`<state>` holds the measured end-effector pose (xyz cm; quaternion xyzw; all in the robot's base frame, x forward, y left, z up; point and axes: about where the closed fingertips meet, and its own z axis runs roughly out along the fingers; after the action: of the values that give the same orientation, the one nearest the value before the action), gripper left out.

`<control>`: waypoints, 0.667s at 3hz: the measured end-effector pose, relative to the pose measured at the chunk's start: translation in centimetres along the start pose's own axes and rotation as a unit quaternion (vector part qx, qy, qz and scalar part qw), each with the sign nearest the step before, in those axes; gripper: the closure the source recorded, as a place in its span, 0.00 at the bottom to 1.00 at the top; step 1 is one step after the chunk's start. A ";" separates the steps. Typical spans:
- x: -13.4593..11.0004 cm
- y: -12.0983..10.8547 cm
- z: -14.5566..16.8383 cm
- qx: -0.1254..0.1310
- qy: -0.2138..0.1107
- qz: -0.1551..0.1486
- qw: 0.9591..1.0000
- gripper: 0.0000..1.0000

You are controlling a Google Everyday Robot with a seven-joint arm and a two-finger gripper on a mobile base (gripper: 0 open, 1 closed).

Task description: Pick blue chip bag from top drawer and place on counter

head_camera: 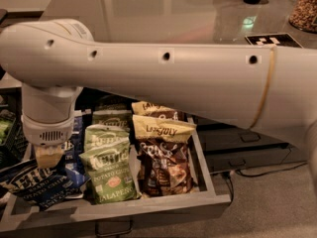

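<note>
Judged to be at the lifting stage, early in the job. Gripper (48, 156) low at about eight o'clock in the view, hanging from the thick white arm (173, 78) and closed right on the blue chip bag (29, 185), holding its upper edge. Clamped on the bag, not open around it. Blue chip bag held tilted at the nine o'clock end of the open top drawer (208, 202), label up. Not yet lifted clear, not yet carried, not yet set down: nothing blue to be seen on the table (163, 14) at twelve o'clock. Left to do, by this reading: raise the bag out past its neighbours, swing up and over to the table, let go. Inside the drawer, just at three o'clock of the blue bag, two green chip bags (109, 180), one overlapping the other, with a further green bag (111, 117) behind them toward twelve o'clock. Farther toward three o'clock, a brown snack bag (166, 170) with a tan top, and a tan one partly hidden behind. Packed close, bag against bag, so some risk of dragging a green one along on the way up. On the table, a black-and-white marker (272, 39) at two o'clock and a jar (303, 9) beside it.
</note>
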<state>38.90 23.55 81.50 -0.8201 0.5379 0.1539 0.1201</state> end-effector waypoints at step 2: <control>-2.9 1.3 -5.5 0.038 -0.001 -0.041 0.998 1.00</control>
<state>37.30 23.50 87.64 -0.8363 0.5089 0.1291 0.1577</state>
